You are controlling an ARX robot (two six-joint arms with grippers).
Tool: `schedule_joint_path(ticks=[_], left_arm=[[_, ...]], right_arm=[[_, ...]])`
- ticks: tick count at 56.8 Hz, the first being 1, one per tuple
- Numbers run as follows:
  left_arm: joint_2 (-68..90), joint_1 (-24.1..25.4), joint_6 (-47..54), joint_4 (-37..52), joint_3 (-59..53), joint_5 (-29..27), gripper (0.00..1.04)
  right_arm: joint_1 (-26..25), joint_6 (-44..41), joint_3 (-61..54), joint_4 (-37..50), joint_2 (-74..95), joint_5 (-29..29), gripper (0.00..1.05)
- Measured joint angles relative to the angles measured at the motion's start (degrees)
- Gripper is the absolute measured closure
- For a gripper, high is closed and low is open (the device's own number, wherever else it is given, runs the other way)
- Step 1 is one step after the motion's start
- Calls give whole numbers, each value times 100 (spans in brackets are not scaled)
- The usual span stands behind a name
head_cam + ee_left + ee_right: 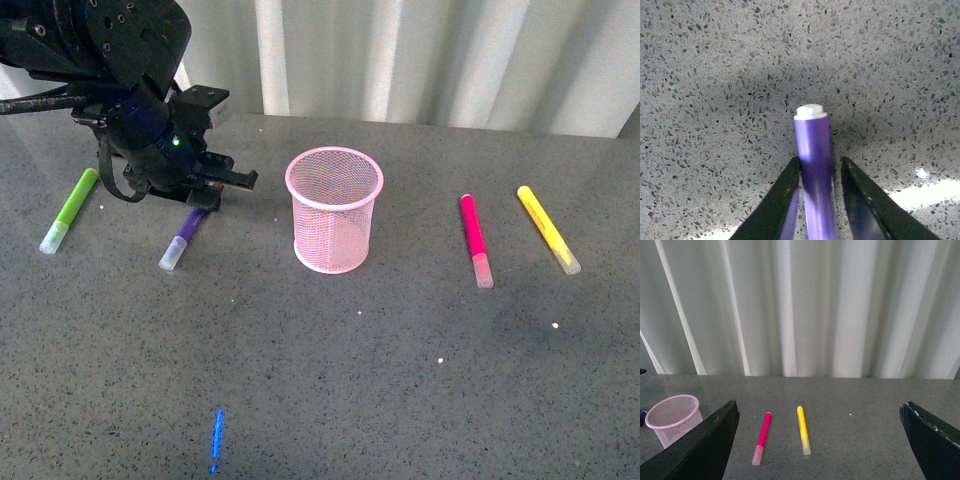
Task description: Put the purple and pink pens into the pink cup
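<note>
In the front view, you see the pink cup (331,236) standing upright in the middle of the grey counter (330,380). The purple pen (183,240) lies flat on the counter to the left of the cup, with its clear cap toward the camera. The left gripper (205,190) is low over the far end of this pen. A green marker (70,208) lies further left of the cup. The pink pen (473,236) lies to the right of the cup, well apart from it, and a yellow marker (547,228) lies beyond it.

In the left wrist view, the two fingers (775,202) stand on both sides of the purple pen. One finger is against the barrel, the other has a small gap, so the gripper is not closed on the pen.

In the right wrist view, the right gripper (820,405) is spread wide and holds nothing. The pink pen lies between the cup and the yellow marker.
</note>
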Motion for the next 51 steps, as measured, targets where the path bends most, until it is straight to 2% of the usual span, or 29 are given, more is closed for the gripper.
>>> schedule_joint_path(ticks=[4, 20, 25, 28, 35, 43, 47, 51], left_arm=[[-2, -7, -107, -37, 0, -4, 91], [-101, 17, -413, 111, -42, -59, 92], [-313, 50, -463, 485, -221, -24, 92], [-588, 57, -343, 1196, -546, -210, 92], [-1250, 81, -286, 2490, -1121, -254, 92], [-2236, 44, -435, 3812, -1880, -114, 92], [-2769, -79, -734, 4601, -2492, 61, 92], [-3294, -413, -1279, 5602, -3333, 0, 92]], right_arm=[[0, 0, 0, 2, 0, 0, 7], [0, 0, 0, 2, 0, 0, 7], [0, 0, 0, 2, 0, 0, 7], [0, 0, 0, 2, 0, 0, 7], [0, 0, 0, 0, 0, 0, 7], [0, 0, 0, 2, 0, 0, 7], [0, 0, 0, 2, 0, 0, 7], [0, 0, 2, 2, 0, 0, 7]])
